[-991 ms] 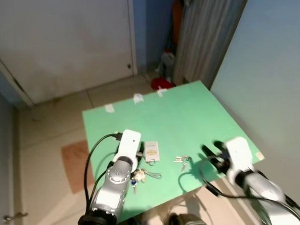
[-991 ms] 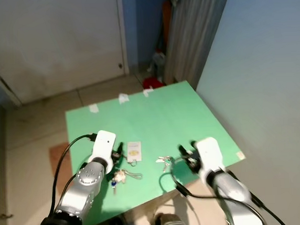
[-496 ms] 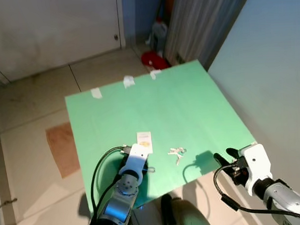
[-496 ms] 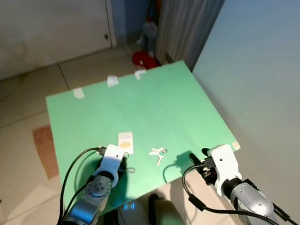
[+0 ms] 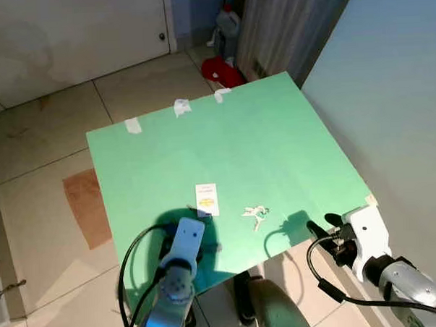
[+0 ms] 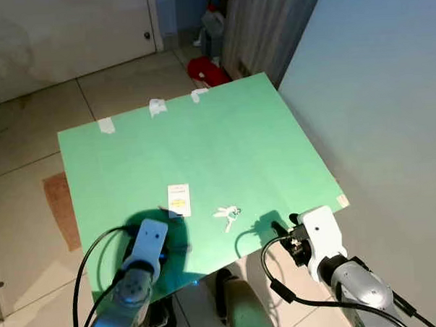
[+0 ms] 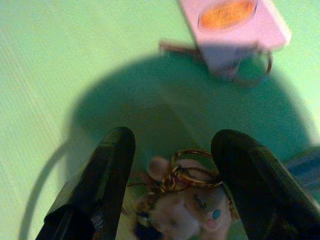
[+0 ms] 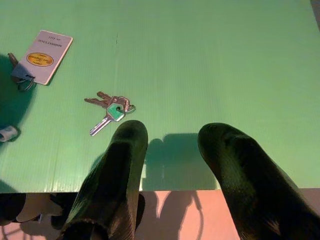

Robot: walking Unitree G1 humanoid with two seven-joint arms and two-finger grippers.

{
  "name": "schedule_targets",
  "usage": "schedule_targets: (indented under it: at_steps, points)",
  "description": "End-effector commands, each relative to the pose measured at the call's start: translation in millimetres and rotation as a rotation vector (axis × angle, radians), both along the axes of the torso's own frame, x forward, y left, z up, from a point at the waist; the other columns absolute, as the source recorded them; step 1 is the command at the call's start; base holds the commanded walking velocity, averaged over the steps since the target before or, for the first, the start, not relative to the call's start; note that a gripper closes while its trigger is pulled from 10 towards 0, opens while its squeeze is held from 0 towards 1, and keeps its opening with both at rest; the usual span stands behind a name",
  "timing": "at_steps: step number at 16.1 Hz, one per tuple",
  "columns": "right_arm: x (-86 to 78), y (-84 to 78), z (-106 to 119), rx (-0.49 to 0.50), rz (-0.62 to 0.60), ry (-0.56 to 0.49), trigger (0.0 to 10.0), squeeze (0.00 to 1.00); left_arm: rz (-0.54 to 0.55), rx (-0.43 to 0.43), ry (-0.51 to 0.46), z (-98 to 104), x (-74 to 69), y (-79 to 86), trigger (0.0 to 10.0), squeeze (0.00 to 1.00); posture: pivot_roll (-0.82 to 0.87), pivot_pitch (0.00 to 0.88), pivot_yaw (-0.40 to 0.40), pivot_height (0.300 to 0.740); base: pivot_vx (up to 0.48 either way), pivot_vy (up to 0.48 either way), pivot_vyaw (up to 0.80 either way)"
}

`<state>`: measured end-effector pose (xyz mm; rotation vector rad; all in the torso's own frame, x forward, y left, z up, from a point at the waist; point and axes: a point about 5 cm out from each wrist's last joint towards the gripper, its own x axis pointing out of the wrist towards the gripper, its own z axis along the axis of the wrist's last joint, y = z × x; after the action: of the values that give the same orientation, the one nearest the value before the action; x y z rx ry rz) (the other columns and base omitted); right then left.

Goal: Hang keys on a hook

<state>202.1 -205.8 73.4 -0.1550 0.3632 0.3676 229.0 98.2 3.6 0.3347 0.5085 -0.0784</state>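
Left gripper [image 7: 170,165] hovers low over the near left part of the table with its two black fingers spread wide and nothing between them; directly below the gap lies a bunch of brass-coloured key rings with a small pale plush charm [image 7: 187,200], resting flat on the surface inside the gripper's dark shadow. Just beyond that bunch, farther from the robot, lies a flat white rectangular tag with an orange oval label [image 5: 206,199], a metal ring fixed to its near end. To the right of the tag, apart from it, sits a small bunch of silver keys, one with a green head [image 8: 111,111], also flat on the table. Right gripper [image 8: 170,165] hangs past the table's near right edge, its fingers likewise parted and holding nothing, with the silver keys a little ahead of its tips. All of this rests on a bright green flat board serving as the table [image 5: 260,133], with strips of white tape [image 5: 178,107] along its far edge. Around it spreads a beige tiled floor [image 5: 43,128], with a red object [image 5: 221,71] and a grey wood-grained panel at the far side.
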Motion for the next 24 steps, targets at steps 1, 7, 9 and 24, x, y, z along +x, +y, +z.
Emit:
schedule_targets:
  at_steps: [1,7,9,24]
  points:
    - [-4.3,-1.2,-2.2,0.007,-0.005,0.029,10.0,0.00,-0.010,-0.040,0.068,-8.0,-11.4,-19.5,10.0,0.00,-0.32,0.321,-0.074,0.740,0.000,0.000,0.00]
    - [-7.8,0.0,-5.6,0.003,-0.015,0.046,10.0,0.00,0.002,-0.090,0.258,-37.2,-28.8,-16.3,0.0,0.00,-0.33,0.331,-0.065,0.740,0.000,0.000,0.00]
    - [-8.1,0.9,-6.0,0.003,-0.018,0.050,10.0,0.00,0.003,-0.164,0.260,-41.3,-26.3,-18.4,0.0,0.00,-0.34,0.335,-0.066,0.740,0.000,0.000,0.00]
    - [26.3,28.2,-13.6,0.071,-0.022,-0.016,10.0,0.00,-0.147,-0.372,-0.295,85.6,47.3,7.6,0.0,0.00,-0.25,0.197,-0.001,0.740,0.000,0.000,0.00]
